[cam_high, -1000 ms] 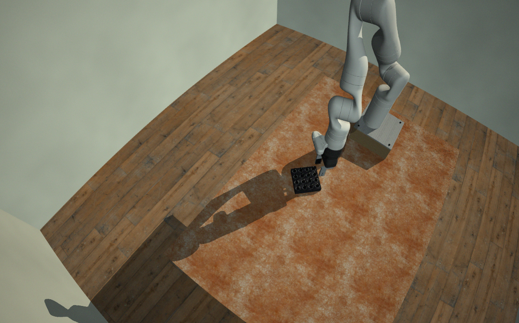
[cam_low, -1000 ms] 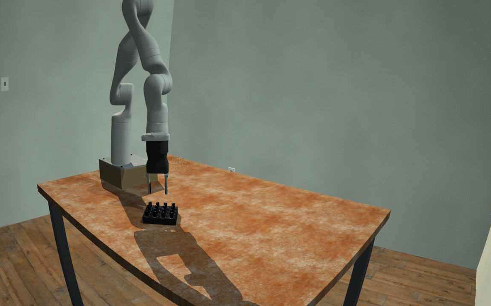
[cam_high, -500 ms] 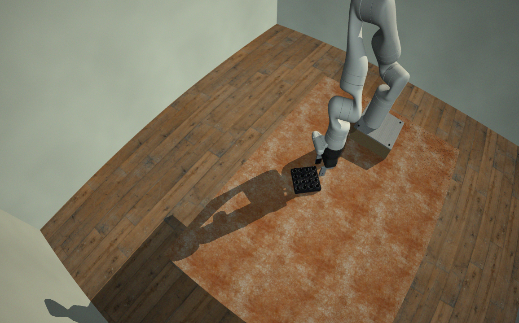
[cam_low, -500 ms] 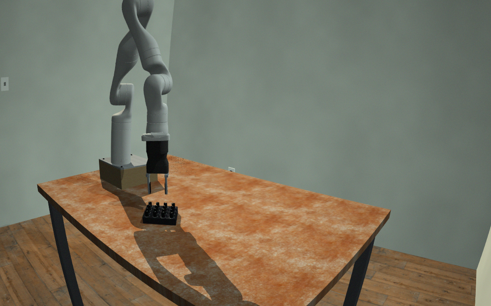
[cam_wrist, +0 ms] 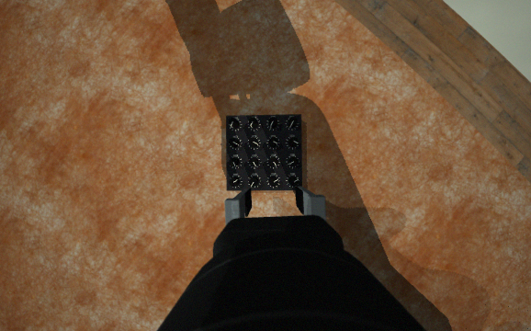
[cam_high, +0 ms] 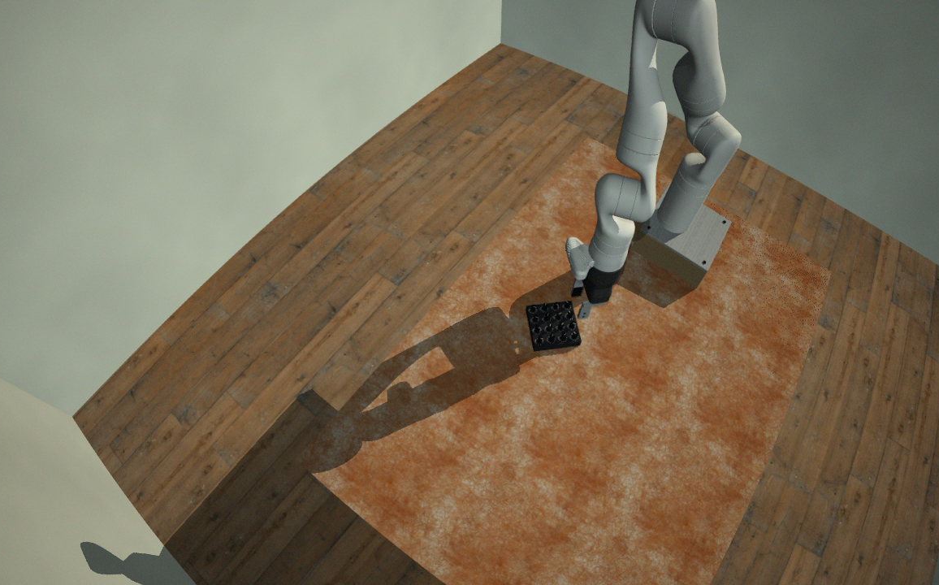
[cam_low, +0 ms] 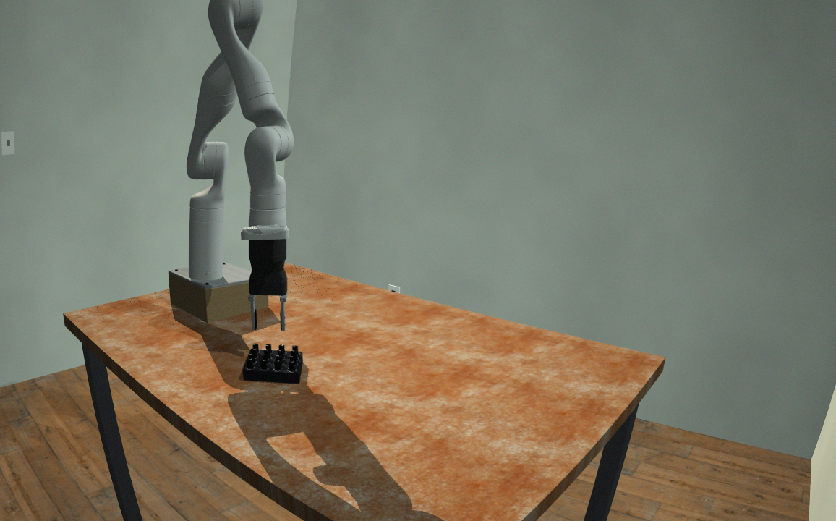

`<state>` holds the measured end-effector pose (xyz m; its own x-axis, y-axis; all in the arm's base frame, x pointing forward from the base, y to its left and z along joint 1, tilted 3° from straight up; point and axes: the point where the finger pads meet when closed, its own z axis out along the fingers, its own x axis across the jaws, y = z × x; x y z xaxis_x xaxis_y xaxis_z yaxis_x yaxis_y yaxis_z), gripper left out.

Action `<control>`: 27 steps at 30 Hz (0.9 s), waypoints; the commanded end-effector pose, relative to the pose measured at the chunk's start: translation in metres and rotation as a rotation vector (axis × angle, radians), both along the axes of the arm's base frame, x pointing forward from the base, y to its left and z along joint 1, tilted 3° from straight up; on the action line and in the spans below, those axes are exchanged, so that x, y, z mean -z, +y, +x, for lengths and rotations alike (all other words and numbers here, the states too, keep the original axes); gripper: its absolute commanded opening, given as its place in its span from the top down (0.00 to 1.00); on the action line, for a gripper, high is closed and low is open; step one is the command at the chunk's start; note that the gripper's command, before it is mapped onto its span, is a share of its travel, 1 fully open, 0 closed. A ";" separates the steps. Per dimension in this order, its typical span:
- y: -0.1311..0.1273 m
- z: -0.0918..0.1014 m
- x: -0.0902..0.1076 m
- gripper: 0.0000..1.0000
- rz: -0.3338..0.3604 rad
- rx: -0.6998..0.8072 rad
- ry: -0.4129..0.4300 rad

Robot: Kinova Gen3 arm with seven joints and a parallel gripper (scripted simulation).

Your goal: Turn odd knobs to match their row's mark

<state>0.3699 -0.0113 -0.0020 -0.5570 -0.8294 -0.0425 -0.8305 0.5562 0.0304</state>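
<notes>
The black knob box [cam_high: 556, 348] [cam_low: 272, 375] [cam_wrist: 264, 152] stands flat on the table, its knobs in four rows of four. White lines show on the knob tops in the wrist view, but are too small to read to a mark. In the third row from the top there, the rightmost knob [cam_wrist: 292, 162] has a line slanting differently from the other three. Slants also differ in the bottom row. The socket and printed names cannot be made out. My gripper [cam_high: 580, 302] [cam_low: 268, 328] [cam_wrist: 273, 197] is open and empty, above the table beside the box's robot-side edge, touching no knob.
The robot's base block [cam_high: 684, 244] [cam_low: 230, 301] stands on the mottled orange table [cam_high: 647, 436] [cam_low: 473, 401] [cam_wrist: 86, 184], behind the gripper. The arm's shadow falls across the box and beyond it. Table edges drop to a wooden floor [cam_high: 327, 240].
</notes>
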 end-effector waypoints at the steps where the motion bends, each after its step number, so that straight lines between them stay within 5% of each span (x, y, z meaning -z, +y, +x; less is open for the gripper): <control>1: 0.001 0.000 -0.001 0.00 -0.001 -0.003 -0.001; 27: 0.026 -0.035 -0.002 0.00 -0.001 -0.003 -0.001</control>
<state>0.3364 0.0110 -0.0010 -0.5620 -0.8260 -0.0426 -0.8271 0.5612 0.0311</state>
